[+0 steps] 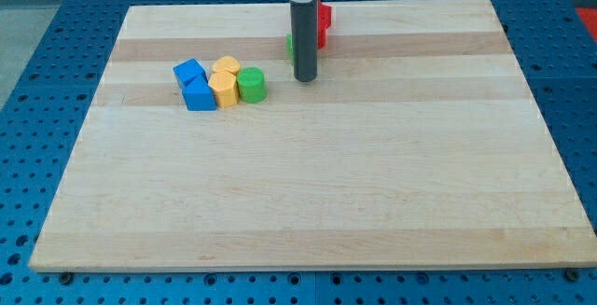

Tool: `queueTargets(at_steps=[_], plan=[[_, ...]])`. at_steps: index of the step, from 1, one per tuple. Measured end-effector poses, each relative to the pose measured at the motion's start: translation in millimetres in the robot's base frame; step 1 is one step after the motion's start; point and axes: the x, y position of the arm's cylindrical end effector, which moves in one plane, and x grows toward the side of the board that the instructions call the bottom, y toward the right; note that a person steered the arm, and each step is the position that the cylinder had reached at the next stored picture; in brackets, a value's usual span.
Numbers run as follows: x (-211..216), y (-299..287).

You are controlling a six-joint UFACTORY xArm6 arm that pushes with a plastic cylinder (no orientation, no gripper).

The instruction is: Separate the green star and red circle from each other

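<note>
Tip [305, 79] – no claw, just a rod | on wooden board [308, 193] | blue pegboard [56, 53] around – beside red block [324, 23]

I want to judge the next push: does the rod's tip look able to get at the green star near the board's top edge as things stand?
Probably yes. My tip rests on the wooden board just below the green star and red block, both mostly hidden behind the rod. No other block lies between; the blue, yellow and green cluster sits apart at the view's left.

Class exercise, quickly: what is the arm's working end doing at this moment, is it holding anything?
No hand here: my tip holds nothing; it rests on the wooden board, just below the partly hidden green block and red block, right of the green cylinder.
</note>
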Motion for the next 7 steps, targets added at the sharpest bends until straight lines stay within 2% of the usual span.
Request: queueTargets(at_steps=[2,7], plan=[[-27,57],[-61,60]])
